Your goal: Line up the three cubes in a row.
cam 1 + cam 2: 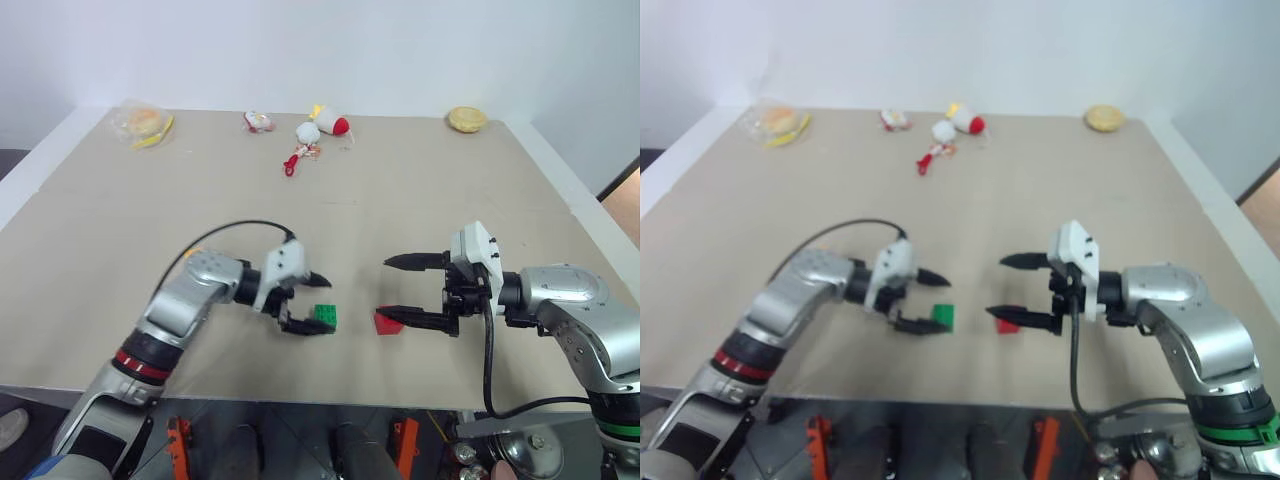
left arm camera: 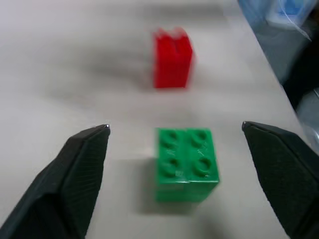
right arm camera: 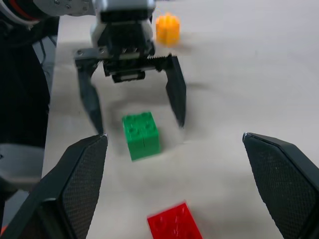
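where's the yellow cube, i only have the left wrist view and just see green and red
observer: The yellow-orange cube sits on the table behind the left hand, on the far side of it from the green cube.
operator: ok and the other arm
observer: The right hand is open beside the red cube and holds nothing; I cannot tell if it touches the cube.
operator: anything else up there
observer: Plush toys and round food items lie along the far edge.
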